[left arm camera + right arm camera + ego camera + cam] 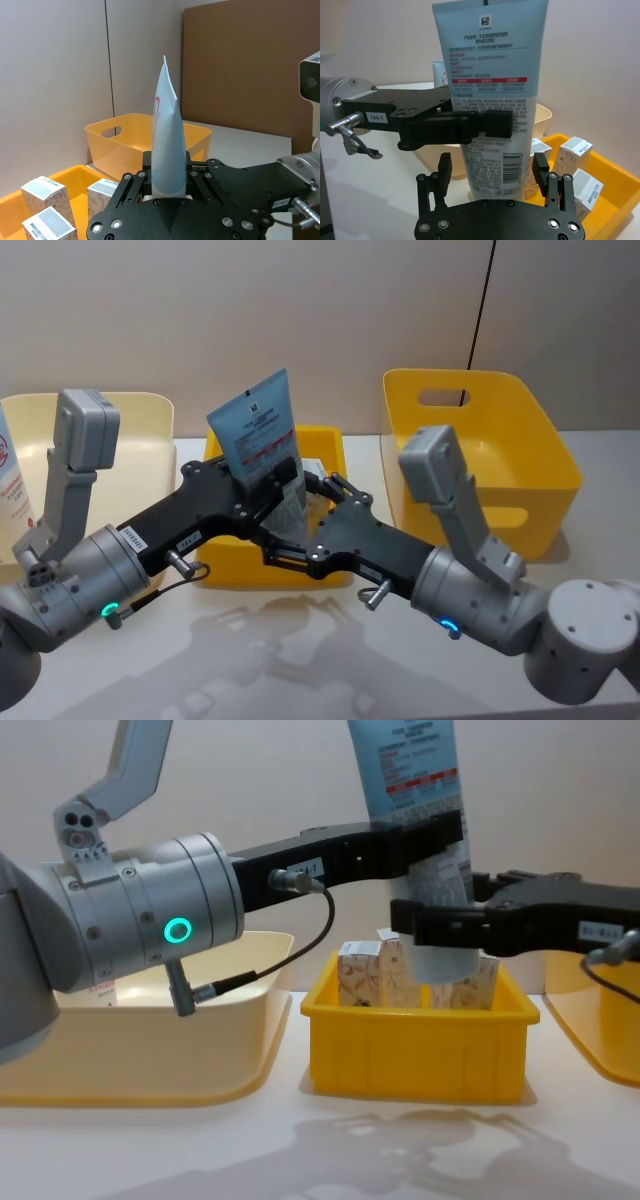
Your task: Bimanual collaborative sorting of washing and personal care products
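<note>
Grey and barrel-shaped, the left arm's wrist housing (130,920) with its green ring light looms largest in the chest view, reaching in from the left side of the white tabletop (300,1150). The left gripper (167,172) is clenched on the slim pale-blue squeeze tube (492,65), with its black fingers pressing the tube's two flat faces about mid-length. That grip keeps the tube upright, wide crimped end up, over the small yellow plastic tray (415,1005) at the middle of the tabletop, toward its far edge.

The right gripper (492,172) comes in from the right side, lower on the tube. Its jaws are spread and stand either side of the tube's lower end, and the right wrist view shows a gap on each side, so it grasps nothing.

This looks like a mid-air handover. Gripping at mid-length leaves the lower end free for the other arm, and the height keeps the tube above the small white cartons with orange-red print and grey-blue tops (360,970), which stand upright in the tray directly beneath.

A deep yellow plastic bin with a handle cut-out (545,475) sits toward the far right corner, within the right arm's reach, and is probably where the tube is going. A shallow pale-cream plastic tub (150,1020) lies along the left edge.

The right jaws should close firmly before the left lets go, or the tube could drop among the cartons.
</note>
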Controlling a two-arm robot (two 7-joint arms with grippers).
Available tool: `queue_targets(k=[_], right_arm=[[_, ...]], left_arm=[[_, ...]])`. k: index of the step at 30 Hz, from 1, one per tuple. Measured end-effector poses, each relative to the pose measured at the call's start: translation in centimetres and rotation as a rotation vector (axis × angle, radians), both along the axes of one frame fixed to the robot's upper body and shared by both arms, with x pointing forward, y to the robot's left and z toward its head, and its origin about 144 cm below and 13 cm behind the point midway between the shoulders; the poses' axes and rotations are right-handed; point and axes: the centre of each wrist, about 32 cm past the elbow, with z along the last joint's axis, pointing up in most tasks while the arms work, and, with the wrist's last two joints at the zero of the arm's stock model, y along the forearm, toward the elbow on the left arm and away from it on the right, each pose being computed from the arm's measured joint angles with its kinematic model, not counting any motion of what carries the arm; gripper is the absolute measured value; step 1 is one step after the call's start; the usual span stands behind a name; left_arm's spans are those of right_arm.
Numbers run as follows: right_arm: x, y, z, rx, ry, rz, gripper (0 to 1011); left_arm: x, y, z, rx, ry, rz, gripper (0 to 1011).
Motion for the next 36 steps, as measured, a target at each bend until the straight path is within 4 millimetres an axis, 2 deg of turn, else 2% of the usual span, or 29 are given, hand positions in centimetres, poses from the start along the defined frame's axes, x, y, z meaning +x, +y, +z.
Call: queue_targets(k=[12, 20, 32, 36], right_arm=[[1.2, 1.5, -0.3, -0.019, -0.011, 0.015, 1002], [1.7, 1.9, -0.4, -0.029, -0.014, 0.022, 828], [2.0, 2.3, -0.4, -0.033, -0.017, 0.030, 741], [2.0, 2.4, -0.4, -0.033, -0.018, 0.032, 716]], left_arm=[[0.0, 0.0, 0.0, 0.000, 0.000, 0.000, 308], [0.0, 0.0, 0.0, 0.000, 0.000, 0.000, 308], [0.0, 0.0, 0.0, 0.000, 0.000, 0.000, 308], [0.0, 0.0, 0.0, 0.000, 0.000, 0.000, 391]])
